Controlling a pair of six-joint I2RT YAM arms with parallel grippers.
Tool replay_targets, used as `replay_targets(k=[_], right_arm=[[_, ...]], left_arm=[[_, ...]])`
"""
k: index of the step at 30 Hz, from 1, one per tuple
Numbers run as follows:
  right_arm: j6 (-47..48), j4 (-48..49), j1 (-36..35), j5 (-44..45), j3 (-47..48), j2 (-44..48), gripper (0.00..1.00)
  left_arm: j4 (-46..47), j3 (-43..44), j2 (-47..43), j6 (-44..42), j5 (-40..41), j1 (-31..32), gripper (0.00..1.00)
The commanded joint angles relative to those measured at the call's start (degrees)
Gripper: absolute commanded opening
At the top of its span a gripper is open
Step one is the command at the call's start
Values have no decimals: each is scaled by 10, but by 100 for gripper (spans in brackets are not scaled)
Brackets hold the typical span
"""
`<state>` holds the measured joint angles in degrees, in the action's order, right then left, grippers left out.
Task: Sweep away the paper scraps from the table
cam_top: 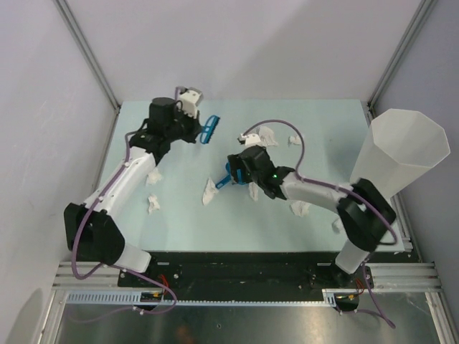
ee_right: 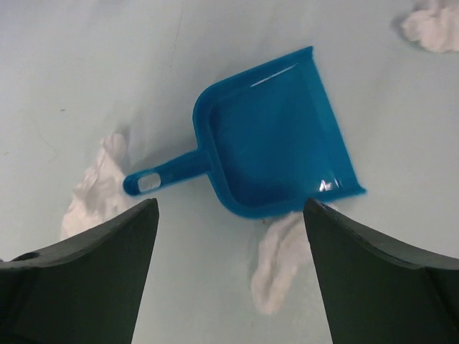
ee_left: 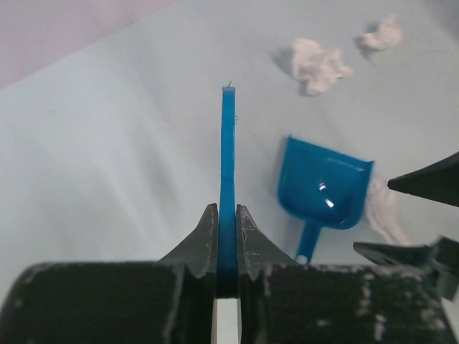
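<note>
My left gripper is shut on a thin blue brush, seen edge-on; from above the brush hangs over the table, left of centre toward the back. My right gripper stands open just above a blue dustpan that lies flat on the table, touching neither finger. One paper scrap lies between the fingers at the pan's rim, another beside the handle. More scraps are spread around.
A tall white faceted bin stands at the right edge, close to the right arm's base. Grey walls enclose the table on three sides. A black and metal rail runs along the front.
</note>
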<state>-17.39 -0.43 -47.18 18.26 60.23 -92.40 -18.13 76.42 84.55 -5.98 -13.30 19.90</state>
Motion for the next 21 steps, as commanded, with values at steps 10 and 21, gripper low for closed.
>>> replay_targets(k=[10,21], right_arm=[[81,-131,38,-139,348,-324,71],[126,-261,24,-123,472,-395,45]], left_arm=[[-6,-123,-60,-25,-65,-130,0],[-6,-144,-84,-18,-107,-158,0]])
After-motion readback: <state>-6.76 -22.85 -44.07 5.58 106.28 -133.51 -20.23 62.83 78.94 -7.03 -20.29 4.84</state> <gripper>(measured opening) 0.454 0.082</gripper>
